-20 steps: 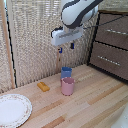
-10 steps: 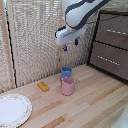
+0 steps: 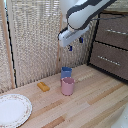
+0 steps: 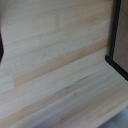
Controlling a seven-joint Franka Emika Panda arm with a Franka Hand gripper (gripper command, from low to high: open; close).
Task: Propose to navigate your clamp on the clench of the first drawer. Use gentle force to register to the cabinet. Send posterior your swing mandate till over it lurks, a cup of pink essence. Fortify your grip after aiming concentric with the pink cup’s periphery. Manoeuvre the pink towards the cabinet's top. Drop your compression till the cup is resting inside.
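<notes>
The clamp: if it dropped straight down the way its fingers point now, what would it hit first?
Probably the bare tabletop; the clamp hangs above it, but depth is unclear.

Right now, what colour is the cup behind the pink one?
Blue cup, just behind the pink cup; clearest in the exterior view.

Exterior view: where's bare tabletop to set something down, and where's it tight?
Bare wood lies between the pink cup and the cabinet, and along the near edge from the white plate toward the exterior view's right. Tight: pink cup, blue cup and small orange block cluster by the screen. The hand hangs above the tabletop.
</notes>
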